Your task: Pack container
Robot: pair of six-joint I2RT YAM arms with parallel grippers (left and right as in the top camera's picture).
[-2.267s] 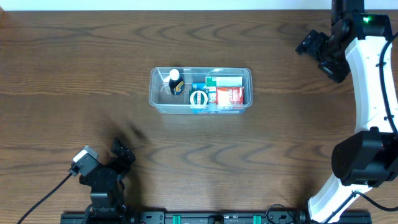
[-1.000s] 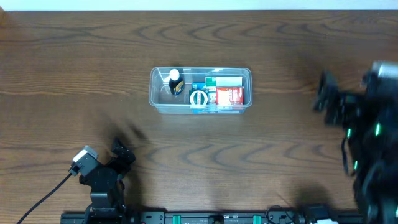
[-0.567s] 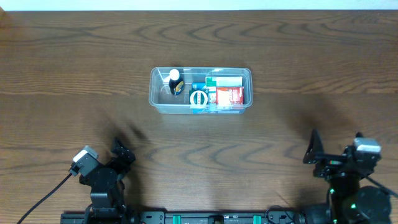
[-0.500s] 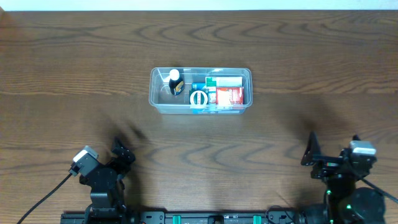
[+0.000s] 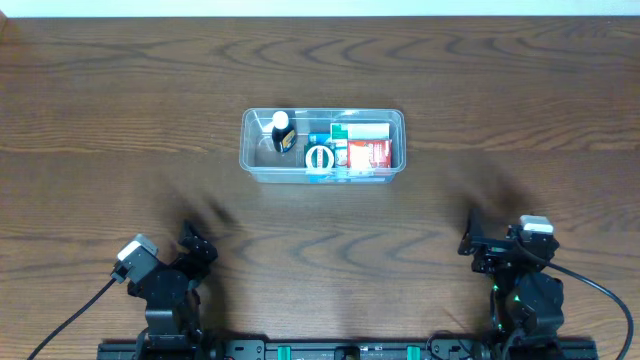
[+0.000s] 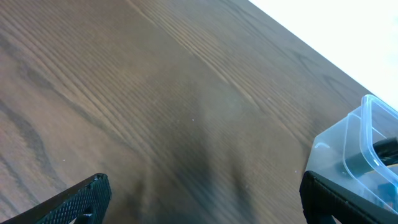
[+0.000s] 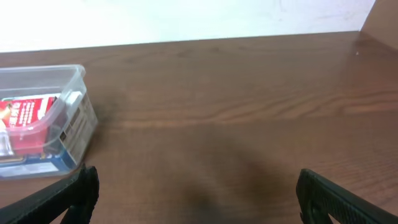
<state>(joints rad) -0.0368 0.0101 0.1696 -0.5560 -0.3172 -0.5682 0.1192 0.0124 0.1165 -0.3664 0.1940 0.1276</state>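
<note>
The clear plastic container [image 5: 250, 160] sits mid-table, holding a small dark bottle with a white cap [image 5: 282, 132], a white tape ring [image 5: 319, 158], and red, green and blue small boxes [image 5: 366, 148]. Its corner shows in the left wrist view [image 6: 364, 152] and its end with a red box shows in the right wrist view [image 7: 46, 121]. My left gripper [image 5: 192, 250] rests at the front left, open and empty [image 6: 205, 202]. My right gripper [image 5: 485, 243] rests at the front right, open and empty [image 7: 199, 196].
Brown wood-grain table [image 5: 120, 100] all around. A black rail [image 5: 330, 350] runs along the front edge between the arm bases. A pale wall lies beyond the far table edge [image 7: 186, 18].
My right arm has swung from the far right corner down to the front right of the table and folded to rest. The left arm and the container have not moved.
</note>
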